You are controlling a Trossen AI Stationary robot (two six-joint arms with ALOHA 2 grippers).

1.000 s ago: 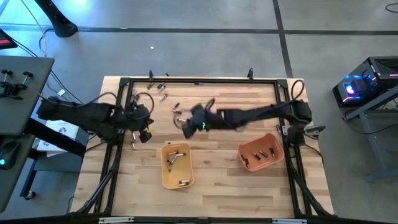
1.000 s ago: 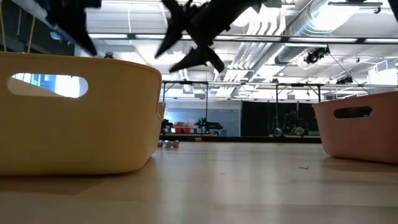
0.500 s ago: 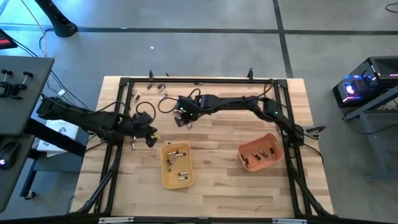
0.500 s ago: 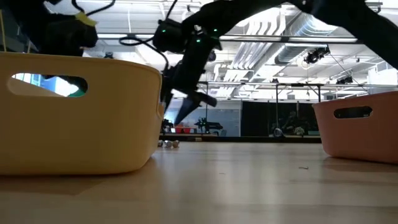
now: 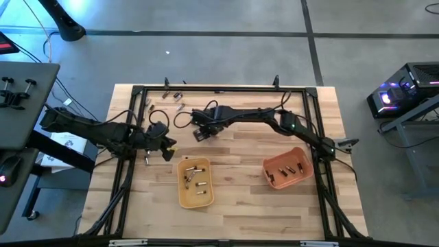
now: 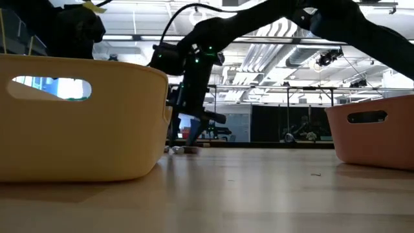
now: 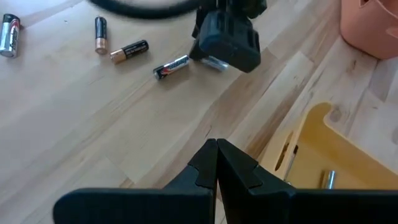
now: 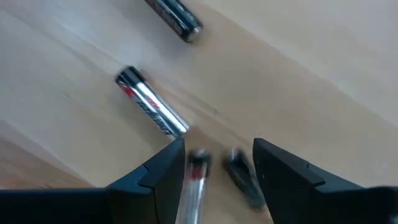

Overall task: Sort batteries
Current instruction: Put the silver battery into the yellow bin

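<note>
The right gripper (image 8: 214,158), jaws apart, straddled small silvery cylindrical batteries (image 8: 151,109) on the pale wooden table (image 5: 247,185); the left gripper (image 7: 216,163) was closed, empty.

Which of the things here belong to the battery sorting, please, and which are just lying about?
Part of the job:
loose batteries on the table
yellow tray, batteries inside
orange tray, batteries inside
right gripper, jaws open over two batteries
left gripper, jaws shut

Just lying about:
black table frame
cables
computer tower
</note>
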